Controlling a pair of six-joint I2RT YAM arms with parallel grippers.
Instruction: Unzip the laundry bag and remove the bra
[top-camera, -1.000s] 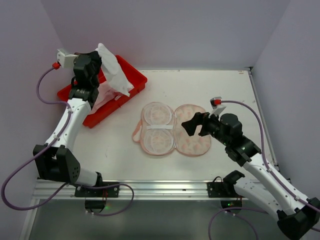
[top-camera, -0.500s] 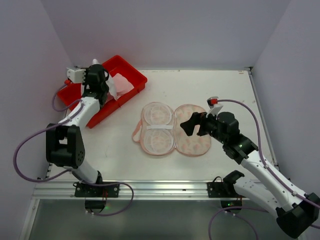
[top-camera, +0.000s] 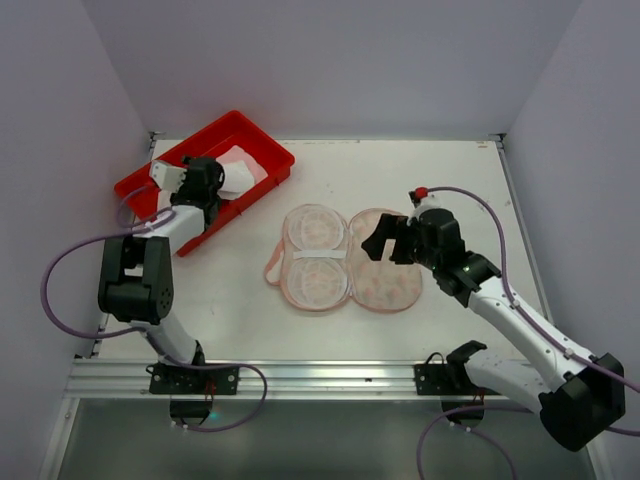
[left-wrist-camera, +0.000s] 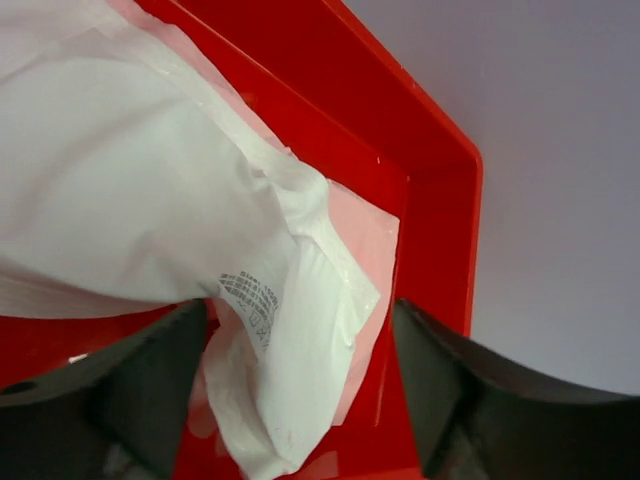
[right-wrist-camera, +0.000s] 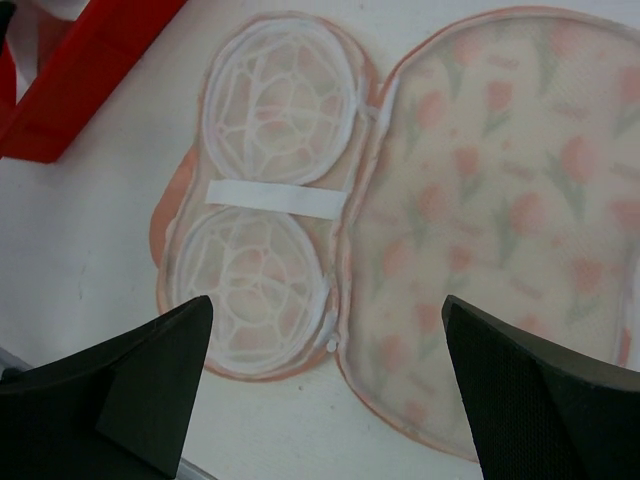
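Note:
The laundry bag (top-camera: 345, 258) lies unzipped and spread flat mid-table, its left half showing white mesh domes and a white strap (right-wrist-camera: 275, 197), its right half the printed lining (right-wrist-camera: 480, 230). The white bra (top-camera: 240, 170) lies crumpled in the red tray (top-camera: 265, 140) at the back left. My left gripper (top-camera: 218, 180) sits at about the height of the tray's rim, open. A fold of the bra (left-wrist-camera: 130, 190) with its label lies loose between the fingers (left-wrist-camera: 150, 380). My right gripper (top-camera: 385, 240) hovers open over the bag's zip seam (right-wrist-camera: 325, 320), holding nothing.
The tray's red wall (left-wrist-camera: 440, 200) stands close on the right of the left gripper's fingers. Purple walls enclose the table on three sides. A metal rail (top-camera: 300, 378) with both arm bases runs along the near edge.
The left arm came down from above the tray with the bra, set it inside and opened its jaws. The right gripper sank slightly above the bag.

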